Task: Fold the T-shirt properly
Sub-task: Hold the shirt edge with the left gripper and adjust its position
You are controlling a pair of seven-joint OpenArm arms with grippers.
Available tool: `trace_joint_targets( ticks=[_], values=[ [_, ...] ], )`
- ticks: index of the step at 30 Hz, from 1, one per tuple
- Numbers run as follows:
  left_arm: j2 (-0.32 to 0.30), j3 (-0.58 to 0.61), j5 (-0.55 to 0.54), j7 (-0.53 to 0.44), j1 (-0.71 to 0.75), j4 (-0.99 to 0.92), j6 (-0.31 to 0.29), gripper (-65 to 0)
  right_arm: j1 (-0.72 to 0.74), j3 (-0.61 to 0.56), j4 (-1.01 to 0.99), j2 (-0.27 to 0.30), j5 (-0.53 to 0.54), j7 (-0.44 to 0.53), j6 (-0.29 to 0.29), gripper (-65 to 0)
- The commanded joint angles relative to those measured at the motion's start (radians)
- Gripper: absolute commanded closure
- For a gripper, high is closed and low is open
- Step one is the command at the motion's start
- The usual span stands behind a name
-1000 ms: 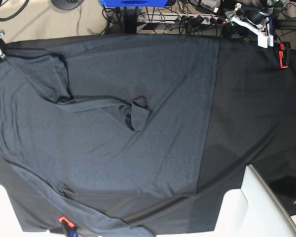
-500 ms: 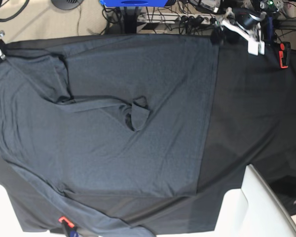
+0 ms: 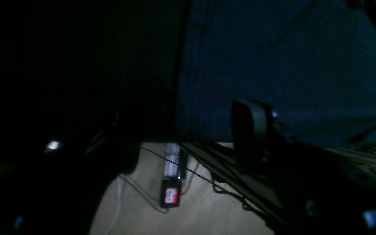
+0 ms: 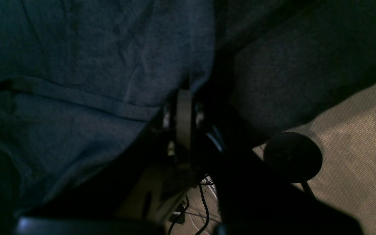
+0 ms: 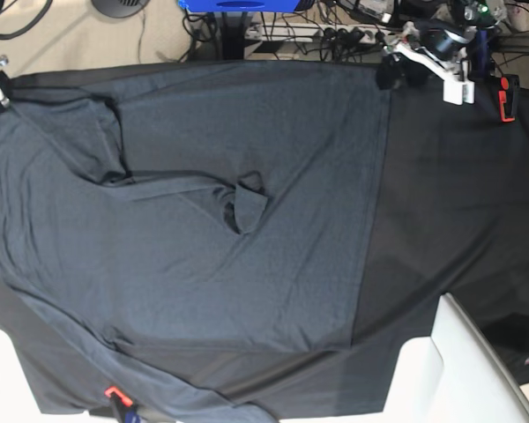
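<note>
Since folding calls for a flat start, the T-shirt (image 5: 203,220) is laid spread over the black table covering (image 5: 458,203), filling the base view from 9 o'clock past centre, its straight hem edge running down at about 2 o'clock to 5 o'clock. Item 1, T-shirt: dark slate-grey knit, matte, fine ribbed weave, long sleeves; 1 small raised pucker near centre, 1 sleeve gathered in folds at 10 o'clock. Item 2, left gripper (image 5: 395,66): placed at 1 o'clock over the hem corner, judged ready for a corner pick; jaws are seen spread in the left wrist view, nothing between them. Item 3, right gripper (image 4: 184,114): held at the cloth edge at 9 o'clock to 10 o'clock; jaws pressed together, and whether fabric is pinched cannot be told. Item 4, covering: black, coarser, smooth-lying.
</note>
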Motion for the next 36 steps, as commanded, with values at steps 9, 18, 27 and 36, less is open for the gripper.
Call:
trace_joint_targets(
  ticks=[9,18,27,36],
  values=[
    [-0.007,0.003,-0.013,-0.015,-0.056,-0.110,-0.010,-40.5,0.003,-0.001,0.007,0.012,-0.002,-0.008,0.006,-0.2],
    [-0.007,0.060,-0.017,-0.016,-0.055,-0.139,-0.010,-40.3,0.003,0.001,0.005,0.031,-0.002,-0.008,0.006,-0.2],
    [-0.007,0.057,-0.019,-0.016,-0.052,-0.148,-0.010,-30.8,0.004,0.001,0.005,0.029,-0.002,-0.008,0.006,-0.2],
    [-0.004,0.063,-0.022,-0.013,-0.061,-0.136,-0.010,0.0,0.004,0.001,0.020,0.028,-0.002,-0.008,0.003,-0.2]
  ],
)
